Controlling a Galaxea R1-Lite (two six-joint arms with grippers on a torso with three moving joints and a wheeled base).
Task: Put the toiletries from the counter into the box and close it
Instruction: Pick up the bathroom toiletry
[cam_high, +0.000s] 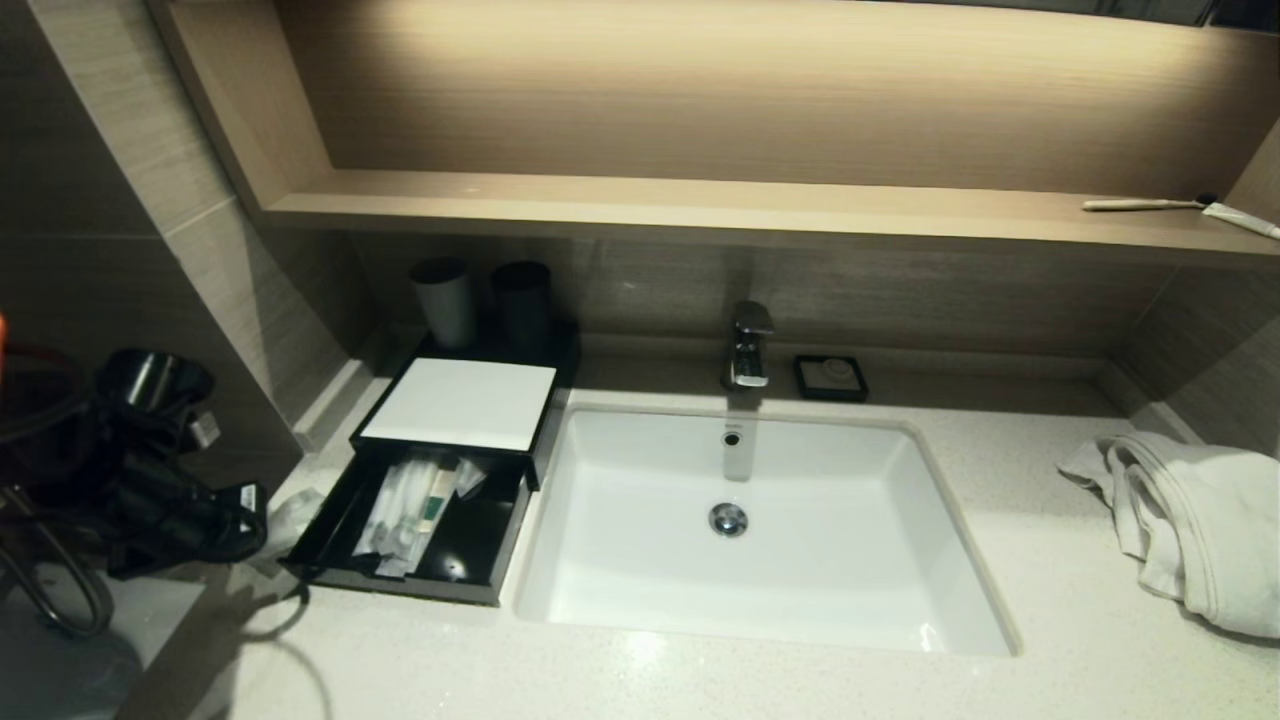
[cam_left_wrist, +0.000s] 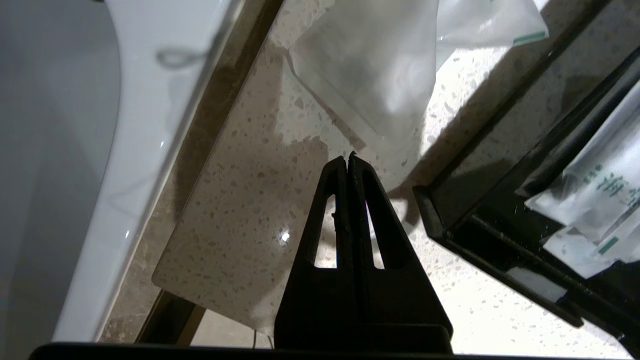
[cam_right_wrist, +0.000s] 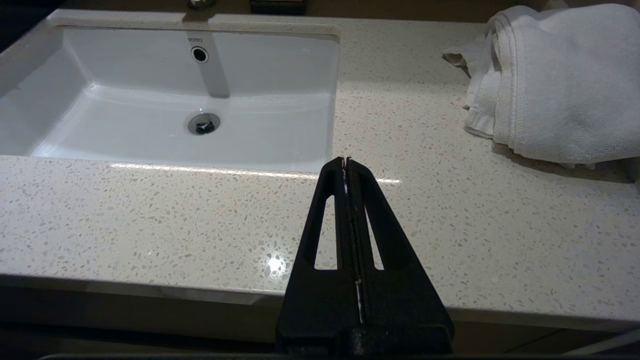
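The last translucent packet lies flat on the worktop just beside the open box, light, limp and probably slippery (pinch an edge), with the left hand pressed shut and empty near it

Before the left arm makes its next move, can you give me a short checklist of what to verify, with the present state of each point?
1. Drawer of the box open to receive packets: ok.
2. Packets already lying in the drawer: ok.
3. All toiletries off the counter: not ok; one translucent pouch lies beside the drawer.
4. Left gripper open to take it: not ok; shut and empty, just short of the pouch.
5. Right gripper out of the way: ok; shut, over the counter's front edge.
6. Box closed: not ok.
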